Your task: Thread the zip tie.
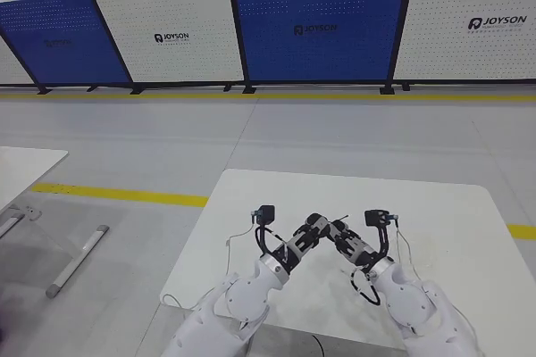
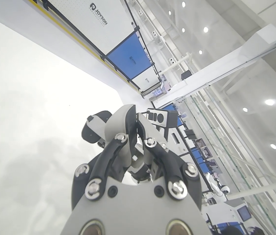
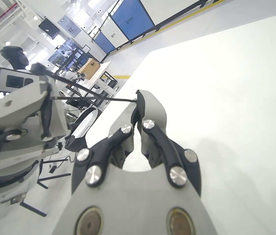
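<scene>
Top view shows the white table (image 1: 429, 205) across the lower centre of the frame, with the left gripper (image 1: 319, 221) and right gripper (image 1: 339, 234) meeting above it. Both are clenched on the black zip tie (image 3: 120, 100) stretched between them.

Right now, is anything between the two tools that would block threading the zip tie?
Nothing visible. The zip tie runs through open air from the right tool to the left tool, both shut on it, above the table. Whether its tip already sits in the head I cannot tell.
</scene>
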Controlling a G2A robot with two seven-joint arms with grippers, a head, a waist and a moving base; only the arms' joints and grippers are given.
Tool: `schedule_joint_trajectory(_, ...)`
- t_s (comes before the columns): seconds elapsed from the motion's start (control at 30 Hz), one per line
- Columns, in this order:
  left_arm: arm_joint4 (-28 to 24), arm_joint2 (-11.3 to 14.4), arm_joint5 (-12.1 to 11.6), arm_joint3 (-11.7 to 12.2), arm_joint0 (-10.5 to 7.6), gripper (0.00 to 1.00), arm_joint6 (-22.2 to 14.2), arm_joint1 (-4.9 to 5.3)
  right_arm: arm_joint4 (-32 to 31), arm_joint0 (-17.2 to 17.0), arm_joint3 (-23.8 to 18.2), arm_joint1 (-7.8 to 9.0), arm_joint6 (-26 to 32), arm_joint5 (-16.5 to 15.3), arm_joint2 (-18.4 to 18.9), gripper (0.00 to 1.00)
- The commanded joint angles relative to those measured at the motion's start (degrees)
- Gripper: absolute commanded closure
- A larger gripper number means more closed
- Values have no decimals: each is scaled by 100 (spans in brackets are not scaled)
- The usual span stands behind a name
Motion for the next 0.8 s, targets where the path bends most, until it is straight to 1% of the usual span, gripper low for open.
schedule_joint_trajectory(0.0,20,-8,-27,-49,29,100,-1,5,-12,27,49,-6,-6,20,-16,100)
schedule_joint_trajectory(0.3,56,-62,-128,-263,177,100,-14,30,-73,176,321,-45,-21,109,-116,100)
schedule_joint_trajectory(0.57,57,-88,-151,-302,224,100,24,39,-61,249,449,-73,-54,128,-163,100)
schedule_joint_trajectory(0.6,64,-89,-138,-293,219,100,47,37,-45,251,454,-75,-59,133,-157,75)
schedule_joint_trajectory(0.63,76,-87,-120,-279,210,100,91,34,-32,250,452,-77,-71,137,-150,52)
schedule_joint_trajectory(0.67,87,-85,-101,-266,201,100,144,30,-7,241,440,-78,-90,132,-139,0)
schedule_joint_trajectory(0.77,126,-59,-53,-229,171,100,311,15,151,175,370,-73,-153,80,-55,0)
